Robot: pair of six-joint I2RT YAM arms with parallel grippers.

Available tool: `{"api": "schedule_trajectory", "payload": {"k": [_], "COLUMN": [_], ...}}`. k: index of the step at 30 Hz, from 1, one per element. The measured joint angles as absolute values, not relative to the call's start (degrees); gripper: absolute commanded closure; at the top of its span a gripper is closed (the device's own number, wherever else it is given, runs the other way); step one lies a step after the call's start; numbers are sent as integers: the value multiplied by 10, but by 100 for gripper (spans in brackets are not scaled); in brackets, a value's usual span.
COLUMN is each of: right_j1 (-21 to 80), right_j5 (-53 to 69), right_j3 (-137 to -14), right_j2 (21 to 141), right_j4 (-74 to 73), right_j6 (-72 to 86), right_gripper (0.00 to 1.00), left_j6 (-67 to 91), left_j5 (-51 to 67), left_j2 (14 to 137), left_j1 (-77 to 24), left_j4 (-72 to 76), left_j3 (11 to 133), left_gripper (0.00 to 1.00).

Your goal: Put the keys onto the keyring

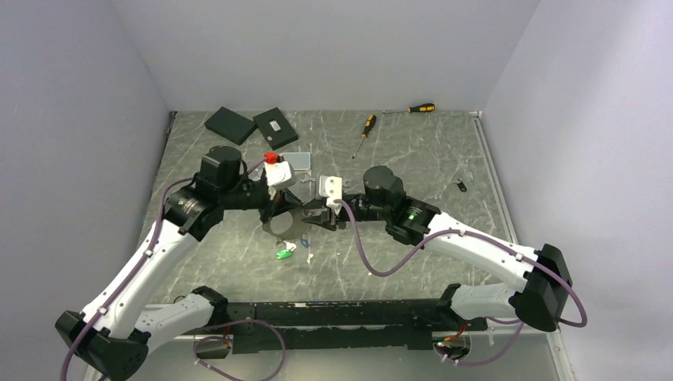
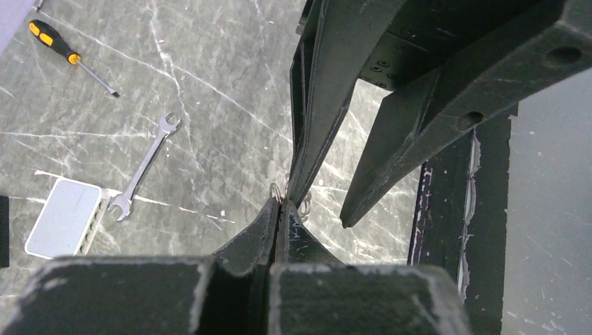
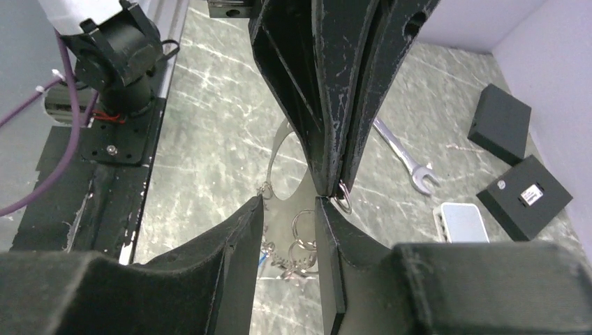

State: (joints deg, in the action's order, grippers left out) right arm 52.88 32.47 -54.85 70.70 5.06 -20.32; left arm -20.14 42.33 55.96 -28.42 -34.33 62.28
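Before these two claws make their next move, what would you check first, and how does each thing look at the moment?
1. Left claw holding the keyring: ok, it is shut on the thin wire.
2. Right claw ready to take something: ok, its fingers stand apart, right beside the left claw's tip.
3. All keys on the ring: not ok. A green-tagged key lies on the table below the claws, and a black key lies far off to the right.
4. Ring's opening within reach: cannot tell, the claws hide it.
5. Spanner and clear box out of the way: ok, both lie off to the side.
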Motion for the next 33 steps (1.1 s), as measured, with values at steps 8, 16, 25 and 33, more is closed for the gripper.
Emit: {"api": "schedule_trajectory", "payload": {"k": [8, 16, 25, 33], "right_j1": [530, 521, 520, 519], "right_j5": [297, 255, 256, 263], "right_j3": [-555, -555, -557, -564], "right_j2": [700, 689, 709, 711], "right_j4": [18, 22, 22, 8], "right_j6": [-211, -215, -215, -216], "right_gripper": [66, 68, 67, 67], "left_j6": [-216, -217, -215, -216], "left_j5": [396, 398, 402, 402], "left_j2": [581, 581, 581, 581], "left_j1": [-306, -315, -316, -316], "left_j4": [-363, -389, -390, -393], "left_j3": [632, 631, 631, 632], "left_gripper": [100, 100, 100, 100]}}
